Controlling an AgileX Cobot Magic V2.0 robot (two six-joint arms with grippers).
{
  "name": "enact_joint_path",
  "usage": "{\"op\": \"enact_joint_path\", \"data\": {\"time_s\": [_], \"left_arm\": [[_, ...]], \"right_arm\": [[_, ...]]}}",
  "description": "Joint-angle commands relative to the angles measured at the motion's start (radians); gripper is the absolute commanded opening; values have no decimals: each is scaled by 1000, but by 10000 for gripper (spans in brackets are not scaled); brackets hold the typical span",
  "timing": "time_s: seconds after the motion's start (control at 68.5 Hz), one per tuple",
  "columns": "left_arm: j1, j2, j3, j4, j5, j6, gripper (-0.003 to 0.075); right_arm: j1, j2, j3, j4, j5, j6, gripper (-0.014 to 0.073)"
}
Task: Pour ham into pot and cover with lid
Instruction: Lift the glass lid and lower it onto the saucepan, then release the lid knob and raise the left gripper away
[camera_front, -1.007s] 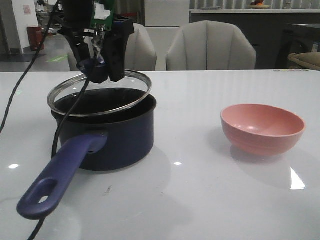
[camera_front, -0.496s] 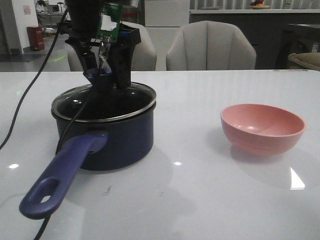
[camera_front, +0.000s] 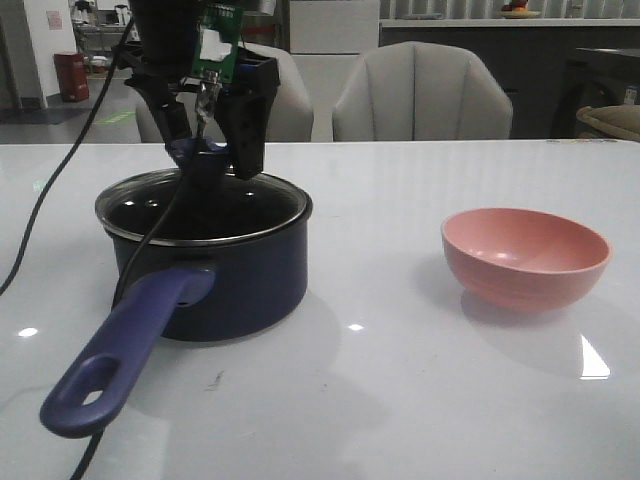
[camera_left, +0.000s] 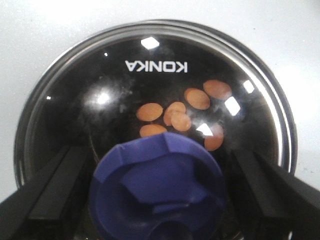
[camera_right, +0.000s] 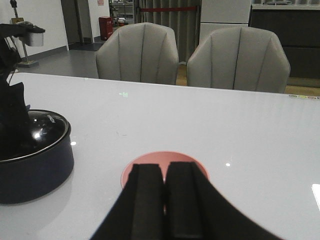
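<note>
Front view showed the pot (camera_front: 205, 262) at the left of the frame on the white table (camera_front: 400, 400), its long handle (camera_front: 125, 350) reaching toward the lower left corner. The lid (camera_front: 200, 200) sat level on the pot's rim, covering it all the way round. Above it, in the upper left of the frame, the left gripper (camera_front: 208, 150) stood over the lid's knob (camera_front: 207, 155) with a black finger on each side of it. In the left wrist view the knob (camera_left: 159, 187) filled the lower middle of the frame, and the two fingers (camera_left: 47, 192) stood close against its sides, with no clear gap showing, so the gripper still held the knob. Through the glass of the lid (camera_left: 155, 55), the ham (camera_left: 182, 112) lay as a loose cluster of orange slices on the black floor of the pot, around the middle of that frame. A pink bowl (camera_front: 525, 257) stood at the right of the front view, well apart from the pot. In the right wrist view the right gripper (camera_right: 164, 197) appeared at the bottom centre with its fingers pressed together and nothing between them, the bowl (camera_right: 165, 162) just beyond its tips.
</note>
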Motion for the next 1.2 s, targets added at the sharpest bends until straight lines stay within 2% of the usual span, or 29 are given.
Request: {"op": "enact_joint_path", "data": {"time_s": [0.0,0.277,0.569,0.701,0.92,1.182], "left_arm": [[-7,-62,-34,-6,29,-4,573],[-5,-126,-41,-6,29,-4,573],[62,-310,9,-7,27,-4,572],[123,-432,130,-7,-6,-4,572],[204,-655,423,-13,-162,-4,572],[215,-926,736,-43,-406,-4,571]], "right_arm": [[-1,8,-28,-1,-85,-2,146],[-1,8,-28,-1,-85,-2,146],[-1,8,-28,-1,-85,-2,146],[-1,8,-28,-1,-85,-2,146],[-1,8,-28,-1,-85,-2,146],[-1,8,-28,-1,-85,-2,146]]}}
